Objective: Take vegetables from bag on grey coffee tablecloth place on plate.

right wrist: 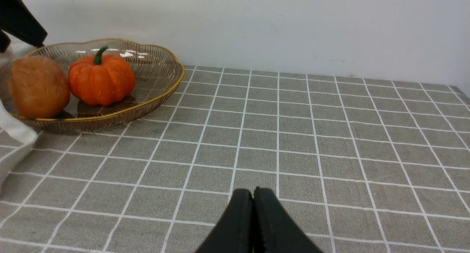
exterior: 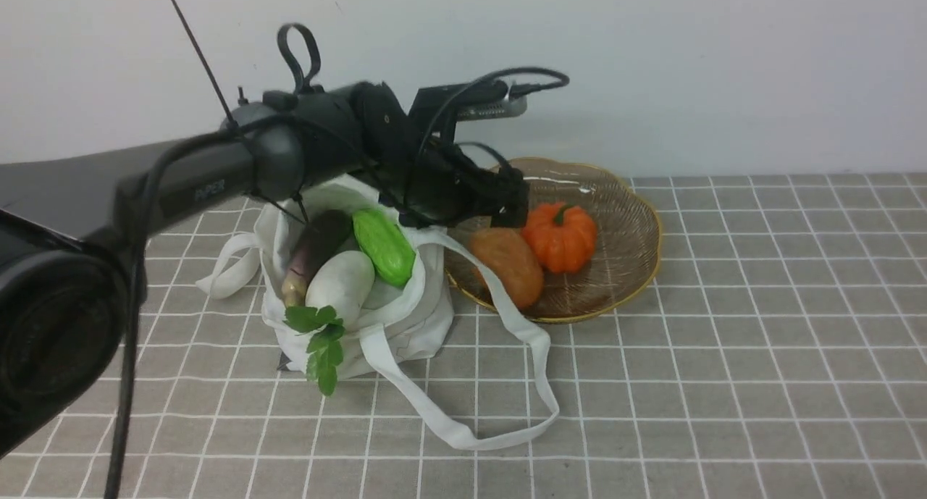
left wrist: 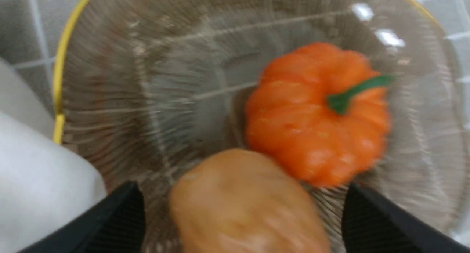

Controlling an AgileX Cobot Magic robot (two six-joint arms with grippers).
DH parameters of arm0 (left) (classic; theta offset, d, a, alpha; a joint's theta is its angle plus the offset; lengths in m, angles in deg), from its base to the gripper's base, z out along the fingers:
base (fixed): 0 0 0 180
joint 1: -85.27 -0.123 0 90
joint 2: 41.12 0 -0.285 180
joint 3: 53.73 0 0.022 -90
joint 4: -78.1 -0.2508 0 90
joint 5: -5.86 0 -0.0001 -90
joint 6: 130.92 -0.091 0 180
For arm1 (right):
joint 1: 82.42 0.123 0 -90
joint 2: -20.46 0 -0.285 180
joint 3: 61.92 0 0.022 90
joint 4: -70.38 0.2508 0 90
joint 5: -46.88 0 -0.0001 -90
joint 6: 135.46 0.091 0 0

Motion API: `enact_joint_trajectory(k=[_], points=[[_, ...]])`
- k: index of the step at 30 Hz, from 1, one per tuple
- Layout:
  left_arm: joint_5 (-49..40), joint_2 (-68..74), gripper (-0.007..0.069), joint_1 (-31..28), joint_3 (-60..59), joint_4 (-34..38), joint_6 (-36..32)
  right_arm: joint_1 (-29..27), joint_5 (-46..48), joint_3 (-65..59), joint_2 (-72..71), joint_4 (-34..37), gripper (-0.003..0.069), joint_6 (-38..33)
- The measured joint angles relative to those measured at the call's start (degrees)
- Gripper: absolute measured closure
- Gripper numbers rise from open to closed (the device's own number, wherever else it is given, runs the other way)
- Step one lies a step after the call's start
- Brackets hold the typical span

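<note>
The left claw (left wrist: 243, 212) is spread wide above the glass plate (exterior: 623, 260), with the orange-brown vegetable (left wrist: 249, 205) below it, touching the pumpkin (left wrist: 319, 113). Beside that claw, the tote bag (exterior: 427, 318) holds the eggplant (exterior: 319, 249).

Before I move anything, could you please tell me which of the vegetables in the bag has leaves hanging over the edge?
The white radish, lying between us and the bright green gourd; it alone there has leaves.

Got the left arm (exterior: 326, 133) reaching in from nine o'clock, left gripper (left wrist: 242, 209) spread pretty wide, right gripper (right wrist: 252, 192) pinched together.
</note>
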Motion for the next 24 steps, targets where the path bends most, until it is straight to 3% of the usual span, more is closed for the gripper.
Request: enact_joint_trajectory(k=[3,6,11,12,13,15,18,24], points=[[-6.2,-3.6,-0.0045,0.0,4.2,-1.4,-0.1,0.0,0.0,0.0,0.0,0.0,0.0673,0.0],[-15.9,-8.1,0.0038,0.0,9.4,-4.6,0.3,0.0,0.0,0.0,0.0,0.0,0.0673,0.0],[-35.0,-14.3,0.0338,0.0,18.7,-14.6,2.3,0.0,0.0,0.0,0.0,0.0,0.0673,0.0],[-35.3,-14.6,0.0366,0.0,19.1,-15.1,2.3,0.0,0.0,0.0,0.0,0.0,0.0673,0.0],[-36.9,-17.3,0.0478,0.0,19.4,-18.3,2.7,0.0,0.1,0.0,0.0,0.0,0.0673,0.0],[-37.6,-22.0,0.0577,0.0,17.3,-20.7,3.2,0.0,0.1,0.0,0.0,0.0,0.0673,0.0],[-37.7,-28.6,0.0615,0.0,12.2,-21.0,3.4,0.0,0.1,0.0,0.0,0.0,0.0673,0.0],[-38.6,-52.8,0.0629,0.0,-15.5,-21.3,5.5,0.0,0.1,0.0,0.0,0.0,0.0673,0.0]])
